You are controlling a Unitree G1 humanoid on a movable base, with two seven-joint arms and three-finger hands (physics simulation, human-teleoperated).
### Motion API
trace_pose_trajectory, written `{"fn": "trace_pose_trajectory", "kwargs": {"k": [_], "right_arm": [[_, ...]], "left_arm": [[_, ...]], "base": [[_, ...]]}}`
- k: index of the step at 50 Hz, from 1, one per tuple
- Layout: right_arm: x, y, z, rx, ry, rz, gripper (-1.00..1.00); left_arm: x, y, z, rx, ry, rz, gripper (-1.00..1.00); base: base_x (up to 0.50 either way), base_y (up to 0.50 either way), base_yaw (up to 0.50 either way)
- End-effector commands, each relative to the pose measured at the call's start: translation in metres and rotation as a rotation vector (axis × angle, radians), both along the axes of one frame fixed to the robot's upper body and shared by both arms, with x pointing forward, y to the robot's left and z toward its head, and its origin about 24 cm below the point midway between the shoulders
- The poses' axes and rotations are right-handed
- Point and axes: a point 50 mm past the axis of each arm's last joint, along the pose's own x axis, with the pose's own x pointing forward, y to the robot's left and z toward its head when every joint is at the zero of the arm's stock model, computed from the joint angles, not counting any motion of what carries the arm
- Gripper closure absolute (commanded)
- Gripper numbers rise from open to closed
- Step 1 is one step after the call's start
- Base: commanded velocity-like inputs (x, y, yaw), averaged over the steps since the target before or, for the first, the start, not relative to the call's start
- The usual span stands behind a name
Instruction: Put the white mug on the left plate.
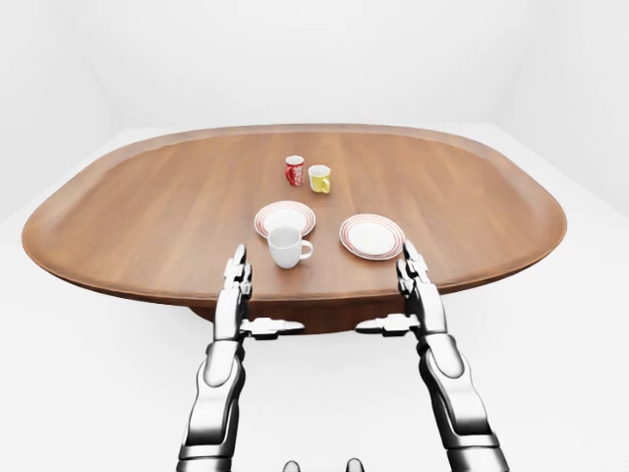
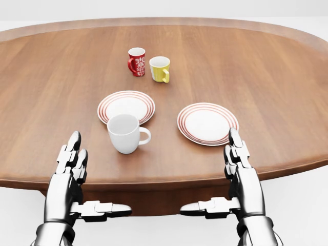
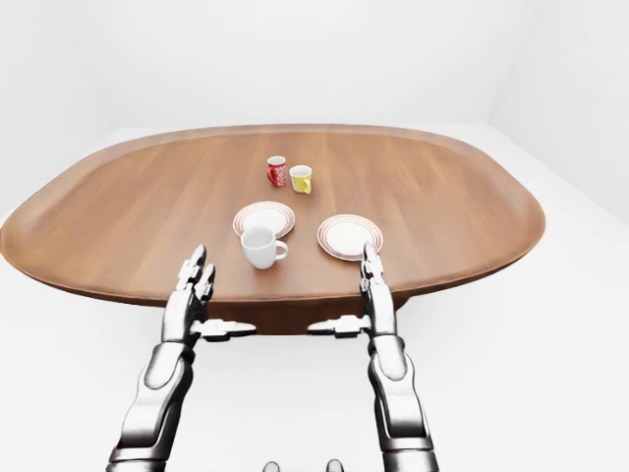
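Approach stage, nothing grasped. White mug [image 2: 124, 133] stands upright near the surface's [image 2: 46, 102] near edge, just below the left plate [image 2: 126, 105]. Left hand [image 2: 72, 163] and right hand [image 2: 239, 156] spread, empty. Next: reach for the mug.

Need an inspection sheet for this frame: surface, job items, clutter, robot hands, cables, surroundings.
Surface: oval wooden table, brown plank top.
Job's things: white mug upright on the table, handle toward the head view's right, just below the left plate and overlapping its lower rim in view; contact cannot be judged. Left plate holds nothing.
Clutter: right plate with nothing on it; red mug and yellow mug standing close together above the plates.
Grippers: left robot hand and right robot hand open, at the table's lower edge, holding nothing.
Cables: nothing seen.
Surroundings: plain white floor and walls.
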Motion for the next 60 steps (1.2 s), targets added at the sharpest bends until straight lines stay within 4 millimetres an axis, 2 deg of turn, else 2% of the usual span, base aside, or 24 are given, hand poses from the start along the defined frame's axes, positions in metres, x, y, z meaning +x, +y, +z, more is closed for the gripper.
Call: {"fn": "trace_pose_trajectory", "kwargs": {"k": [1,6,9,10,11,12,13,14,15,19,27,31,60], "right_arm": [[-0.002,-0.004,0.0,-0.013,0.015,0.033,-1.0],[-0.003,-0.002,0.005,-0.008,0.012,0.05,-1.0],[-0.007,-0.004,0.056,0.029,-0.198,0.057,-1.0],[-0.011,-0.005,0.08,0.054,-0.304,0.059,-1.0],[-0.02,-0.008,0.118,0.102,-0.476,0.059,-1.0],[-0.027,-0.01,0.139,0.107,-0.579,0.058,-1.0],[-0.035,-0.013,0.165,0.111,-0.705,0.06,-1.0],[-0.044,-0.017,0.185,0.133,-0.814,0.049,-1.0],[-0.048,-0.021,0.194,0.147,-0.861,0.031,-1.0],[-0.045,-0.021,0.187,0.137,-0.82,0.043,-1.0],[-0.04,-0.027,0.176,0.167,-0.761,0.018,-1.0],[-0.041,-0.028,0.178,0.173,-0.77,0.018,-1.0],[-0.042,-0.025,0.177,0.144,-0.765,0.036,-1.0]], "left_arm": [[-0.001,0.005,0.001,-0.002,-0.01,-0.019,-0.97],[-0.001,0.004,0.007,-0.005,-0.02,-0.031,-0.96],[-0.001,0.008,0.043,0.026,-0.125,-0.031,-0.97],[-0.002,0.01,0.063,0.026,-0.213,-0.021,-0.97],[-0.007,0.013,0.1,0.003,-0.374,-0.017,-0.97],[-0.007,0.013,0.102,0.001,-0.385,-0.016,-0.97],[-0.018,0.018,0.145,-0.024,-0.584,0.007,-0.97],[-0.023,0.021,0.161,-0.033,-0.659,0.022,-0.97],[-0.026,0.022,0.164,-0.036,-0.678,0.025,-0.97],[-0.02,0.021,0.149,-0.03,-0.599,0.021,-0.97],[-0.018,0.025,0.148,-0.034,-0.597,0.033,-0.97],[-0.018,0.026,0.15,-0.037,-0.602,0.037,-0.96],[-0.014,0.028,0.14,-0.03,-0.556,0.042,-0.97]], "base": [[0.0,0.0,0.0],[0.0,0.0,0.0],[0.0,0.0,0.0],[0.0,0.0,0.0],[0.0,0.0,0.0],[0.0,0.0,0.0],[0.0,0.0,0.0],[0.0,0.0,0.0],[0.0,0.0,0.0],[0.0,0.0,0.0],[0.0,0.0,0.0],[0.0,0.05,0.0],[0.0,0.5,0.0]]}}
